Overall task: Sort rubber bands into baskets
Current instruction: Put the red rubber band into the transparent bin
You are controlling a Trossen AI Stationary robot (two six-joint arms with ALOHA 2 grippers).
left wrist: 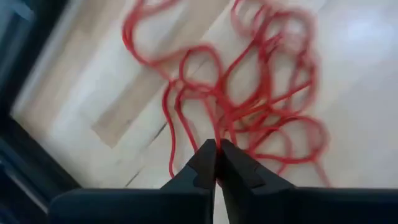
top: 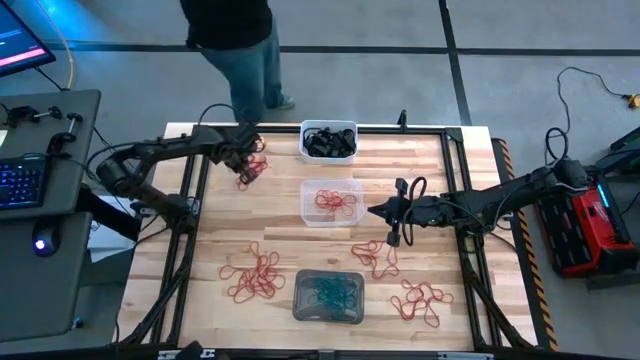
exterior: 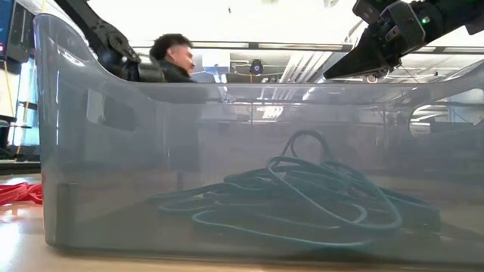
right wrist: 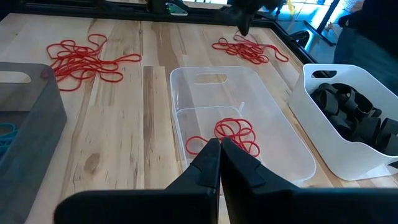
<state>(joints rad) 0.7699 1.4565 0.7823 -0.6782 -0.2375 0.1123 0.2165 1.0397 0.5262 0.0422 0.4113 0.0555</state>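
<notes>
Where the pinch sits: with the left gripper (left wrist: 217,163) down at the far left pile of red rubber bands (left wrist: 249,106), its fingertips (left wrist: 208,152) are pressed together right at the pile's near edge, and a red strand runs into the seam between them. I judge one band is caught, though the wrist view does not show that for certain.
Lie of the pile: the tangle spreads ahead of the closed tips and to one side, a loose heap with no single long axis; individual loops trail towards the fingers.
Coming move: probably a lift and carry to the clear basket (top: 331,203), which sits beyond the pile towards the table's middle and already holds red bands.
Nearer arm: the left, plainly; this pile is well apart from the right arm.
Right gripper (right wrist: 219,163): fingers shut on nothing, hanging just off the right-hand side of the clear basket.
In the way: the right gripper is at that basket, so a crossing there could be tight; the white basket (top: 328,140) of black bands stands just beside the route.
Other things: grey basket (top: 328,296) with teal bands at the near edge; three more red piles lie loose on the table (top: 200,290).
</notes>
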